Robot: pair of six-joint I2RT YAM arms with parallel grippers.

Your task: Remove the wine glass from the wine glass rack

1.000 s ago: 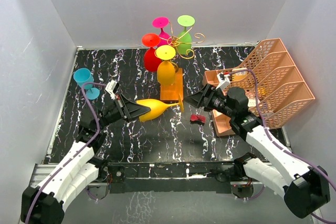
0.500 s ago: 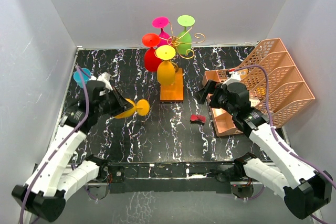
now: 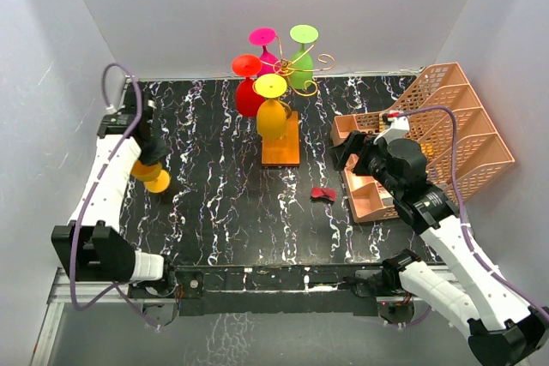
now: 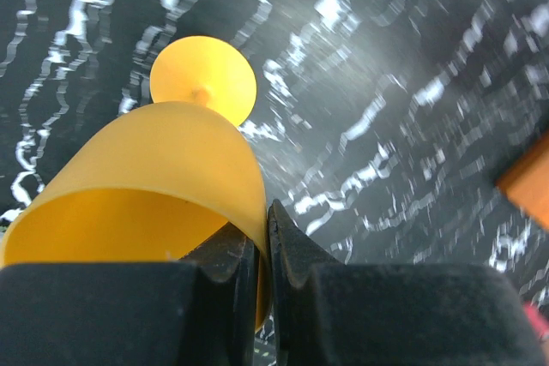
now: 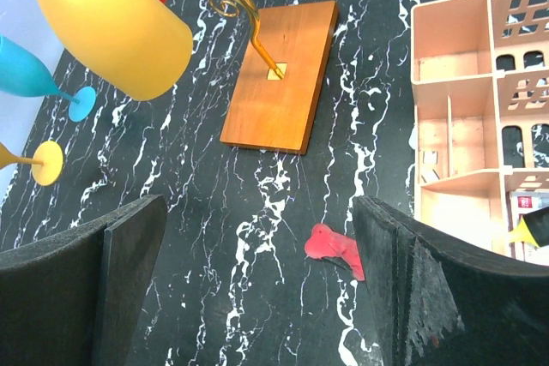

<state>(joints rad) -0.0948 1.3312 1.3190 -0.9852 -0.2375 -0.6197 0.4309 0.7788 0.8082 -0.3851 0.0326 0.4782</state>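
Note:
The wine glass rack, gold wire (image 3: 302, 75) on an orange-brown wooden base (image 3: 281, 145), stands at mid-table; its base also shows in the right wrist view (image 5: 279, 75). Red (image 3: 249, 96), pink (image 3: 263, 39), green (image 3: 302, 57) and yellow (image 3: 272, 116) glasses hang on it. My left gripper (image 3: 150, 163) is at the far left, shut on the rim of an orange-yellow wine glass (image 4: 163, 169), foot (image 4: 203, 79) pointing down at the table. My right gripper (image 3: 343, 153) is open and empty, right of the rack, above a small red object (image 5: 336, 246).
A peach lattice organiser (image 3: 446, 139) fills the right side, close behind my right gripper. A blue glass (image 5: 34, 75) shows at the far left in the right wrist view, near the held glass's foot (image 5: 47, 162). White walls enclose the table on three sides.
My left arm swung the orange-yellow glass from mid-table to the far left and turned it foot-down. My right gripper drew back to the right, away from the rack.

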